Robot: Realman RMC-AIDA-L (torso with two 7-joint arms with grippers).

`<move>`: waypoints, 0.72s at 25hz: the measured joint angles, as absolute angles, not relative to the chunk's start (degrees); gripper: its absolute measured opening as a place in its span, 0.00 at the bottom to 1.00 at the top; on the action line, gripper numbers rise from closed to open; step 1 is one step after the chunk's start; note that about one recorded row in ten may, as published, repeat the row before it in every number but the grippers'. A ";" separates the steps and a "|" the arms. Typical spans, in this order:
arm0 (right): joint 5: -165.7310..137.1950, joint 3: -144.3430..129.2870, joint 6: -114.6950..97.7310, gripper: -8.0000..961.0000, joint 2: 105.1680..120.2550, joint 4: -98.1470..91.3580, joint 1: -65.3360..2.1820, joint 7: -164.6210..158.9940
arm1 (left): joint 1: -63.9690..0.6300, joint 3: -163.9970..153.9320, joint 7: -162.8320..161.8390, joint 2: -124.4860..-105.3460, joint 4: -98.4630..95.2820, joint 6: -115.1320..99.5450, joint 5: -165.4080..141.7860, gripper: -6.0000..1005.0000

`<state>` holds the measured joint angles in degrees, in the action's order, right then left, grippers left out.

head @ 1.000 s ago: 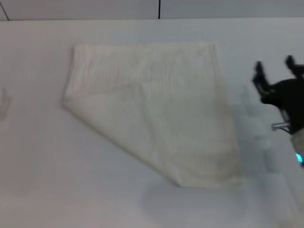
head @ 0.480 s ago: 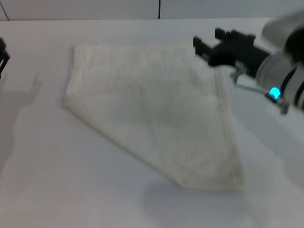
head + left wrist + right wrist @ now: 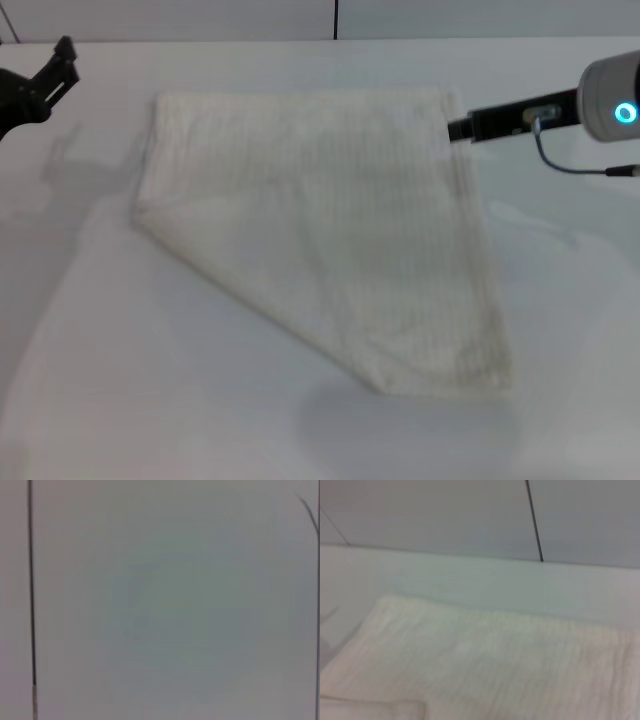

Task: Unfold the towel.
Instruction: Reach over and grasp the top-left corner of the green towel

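The cream-white towel (image 3: 330, 230) lies flat on the white table, folded on a diagonal. Its fold line runs from the left corner to the near right corner, with a folded flap over the near left part. My right gripper (image 3: 456, 129) reaches in from the right, and its tip sits at the towel's far right corner. The right wrist view shows the towel's ribbed far part (image 3: 485, 670) close below. My left gripper (image 3: 52, 74) hovers at the far left, apart from the towel's far left corner.
The white table (image 3: 150, 400) ends at a pale back wall with a dark vertical seam (image 3: 335, 18). The seam also shows in the right wrist view (image 3: 534, 520). The left wrist view shows only a pale surface with a dark line (image 3: 31, 580).
My right gripper has swung up from the right side and stretched out low to the towel's far right corner. My left gripper has come into view and moved toward the far left corner.
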<state>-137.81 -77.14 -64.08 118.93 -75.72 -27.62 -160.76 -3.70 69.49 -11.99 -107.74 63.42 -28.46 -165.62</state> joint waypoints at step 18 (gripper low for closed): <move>-136.51 -75.69 -59.80 0.01 119.04 -71.77 -29.39 -151.47 | -8.19 69.17 -9.60 -104.00 79.28 2.29 -165.55 0.81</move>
<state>-136.51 -75.69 -59.80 119.04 -71.77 -29.39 -151.47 -8.19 69.17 -9.60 -104.00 79.28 2.29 -165.55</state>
